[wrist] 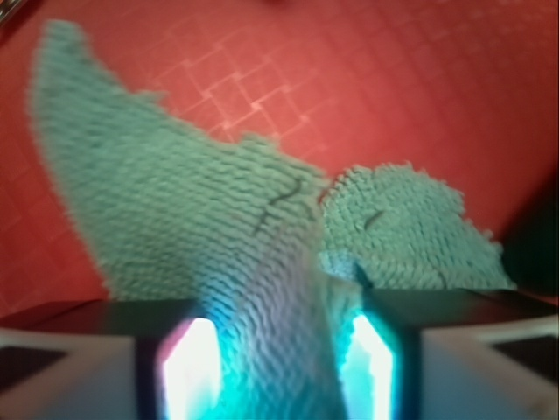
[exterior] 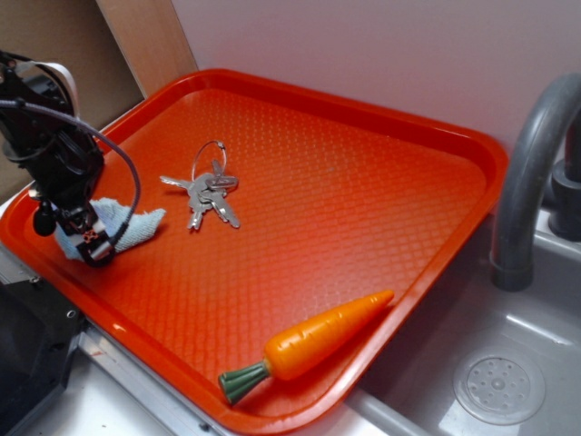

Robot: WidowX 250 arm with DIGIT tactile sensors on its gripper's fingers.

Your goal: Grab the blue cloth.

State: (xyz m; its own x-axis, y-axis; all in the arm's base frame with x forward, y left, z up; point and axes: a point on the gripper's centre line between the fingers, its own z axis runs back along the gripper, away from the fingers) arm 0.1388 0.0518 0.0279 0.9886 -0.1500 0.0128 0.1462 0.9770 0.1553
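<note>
Fuzzy terry, pale blue-grey: the blue cloth (wrist: 219,227) has a fold bunched up between the two glowing fingers (wrist: 188,367) in the wrist view. The gripper (wrist: 276,367) is closing on that fold, jaws still about half open with fabric filling the gap. So the hold will be on a raised ridge of cloth, not a flat edge.

Handling, as a judgement: very light, limp, no stiffness. It will drape and hang from whatever point is held. The loops give good friction, so slip is unlikely, and it is not fragile. Best hold is a gathered fold near the middle, as here. A ragged edge alone could pull through.

Axis: in the wrist view one long flap runs away from the fingers up and to the left, tapering to a corner. A shorter lobe sits just beyond the fingers to the right. The long axis therefore runs from the fingers out along that left flap.

In the exterior view the cloth (exterior: 127,227) lies under and just beside the gripper (exterior: 91,241), near the tray's (exterior: 363,163) near-left rim. The keys (exterior: 207,193) lie near, beyond the cloth and apart from it. The toy carrot (exterior: 318,341) is well apart, at the far side from the fingers.
</note>
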